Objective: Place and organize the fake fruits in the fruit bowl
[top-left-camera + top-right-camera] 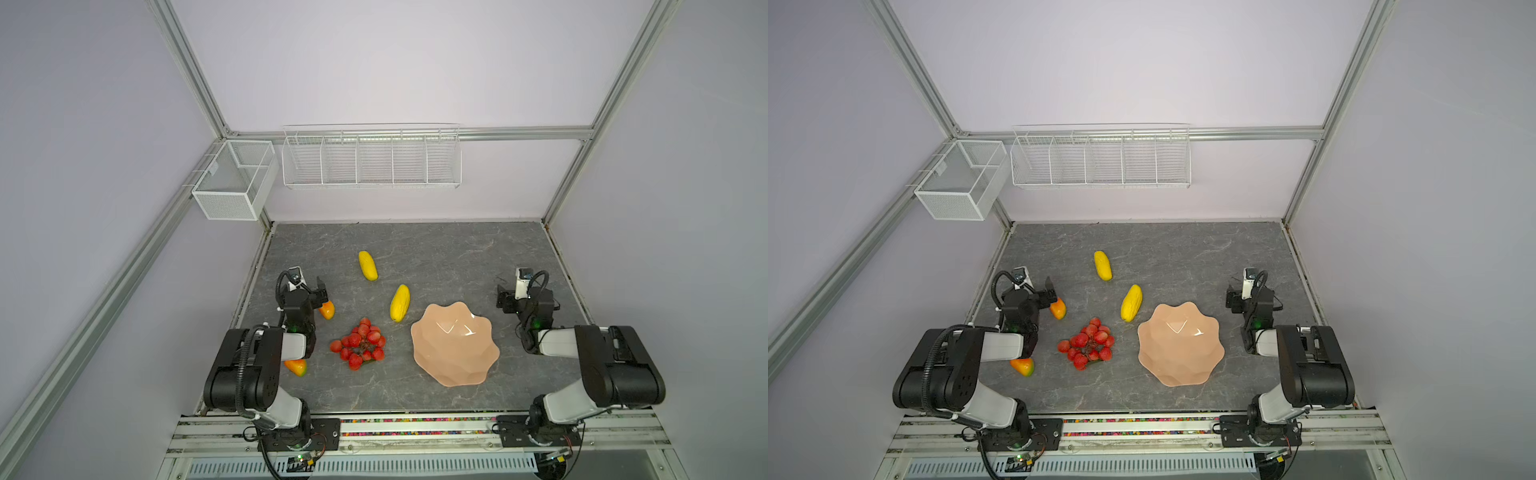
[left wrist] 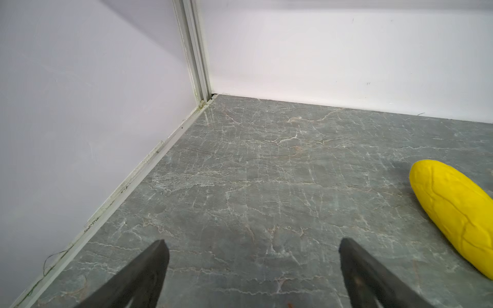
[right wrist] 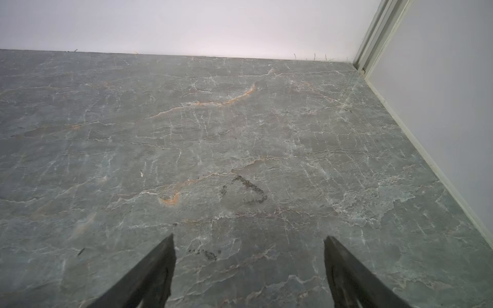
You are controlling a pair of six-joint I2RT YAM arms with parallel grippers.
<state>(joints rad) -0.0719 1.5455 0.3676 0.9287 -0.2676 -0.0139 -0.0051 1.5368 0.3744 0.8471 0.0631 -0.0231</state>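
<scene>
Now, Watch For Rolling Fruit

Top views first. Fruit bowl (image 1: 453, 353) on the grey table (image 1: 436, 249), over on the right, with nothing in it. All five fruits out on the table to its left:
- far yellow fruit (image 1: 368, 266)
- near yellow fruit (image 1: 400, 303), just beside the bowl's rim
- berry bunch (image 1: 359, 344)
- far mango (image 1: 328, 310), tucked right by the left gripper (image 1: 315, 293)
- near mango (image 1: 297, 368), half hidden under the left arm (image 1: 257, 361)

Right gripper (image 1: 505, 297) off by the right edge, well apart from every fruit. Same layout in both top views.

Could go wrong like this:
- Might bump the far mango and send it rolling, being so close; cannot tell if touching.
- Might shove the near mango toward the front edge with the arm.
- Might squeeze a smooth round fruit near its end and pop it out.
- Might catch the lumpy berry bunch on the wavy rim and tip or slide the bowl, likely a light one.

Left wrist view next. Left gripper (image 2: 252, 245) with jaws spread wide over bare table, pinching nothing. Off to one side, most likely the far yellow fruit (image 2: 453, 213).

Right wrist view last. Right gripper (image 3: 249, 240) with jaws spread wide too, holding nothing, only bare table ahead. Dark scribble (image 3: 245, 190) on the table, not letters, not readable.

No brand, label or readable writing anywhere, not on the wire baskets (image 1: 372, 160) either.
</scene>
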